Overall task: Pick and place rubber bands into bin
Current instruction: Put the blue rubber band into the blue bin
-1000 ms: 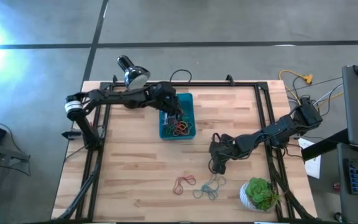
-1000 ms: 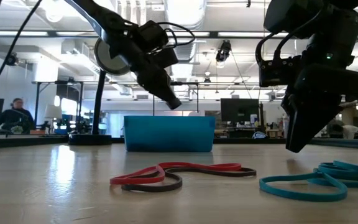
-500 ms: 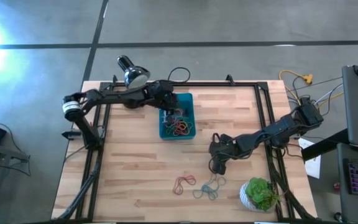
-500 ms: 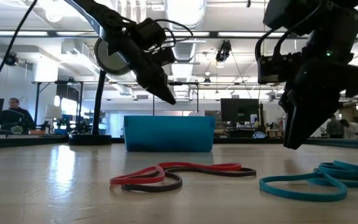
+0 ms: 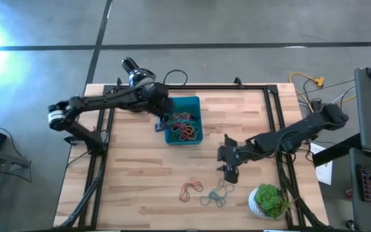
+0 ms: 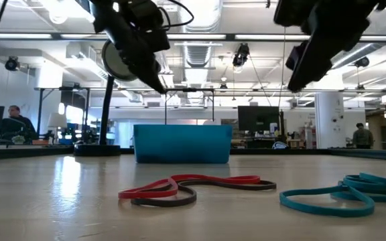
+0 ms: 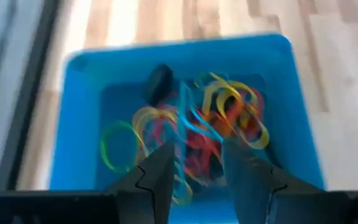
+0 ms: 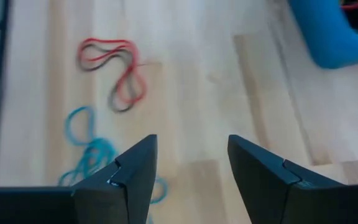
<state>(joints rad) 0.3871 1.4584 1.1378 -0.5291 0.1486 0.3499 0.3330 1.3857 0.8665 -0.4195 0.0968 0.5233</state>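
Note:
The teal-blue bin (image 5: pixel 195 100) stands at the table's far middle, and a heap of rubber bands (image 5: pixel 184 126) in several colours lies in it. My left gripper (image 5: pixel 161 120) hangs open above the bin's left wall; in the left wrist view its fingers (image 7: pixel 160 177) frame the heap (image 7: pixel 197 127) and hold nothing. A red-and-brown band (image 5: pixel 190 189) and teal bands (image 5: pixel 216 194) lie flat on the table near its front edge. My right gripper (image 5: pixel 229 169) hovers open just behind them, well above the wood (image 6: pixel 303 63).
A black desk lamp (image 5: pixel 136 72) stands at the far left behind the bin. A green plant in a white pot (image 5: pixel 269 201) sits at the near right corner, close to the teal bands. Bare wood lies between the bin and the loose bands.
My left gripper has risen and drawn back from over the bin's middle toward the table's left edge. My right gripper has lifted well up from the table and shifted slightly toward the near edge. The loose bands on the table have stayed put.

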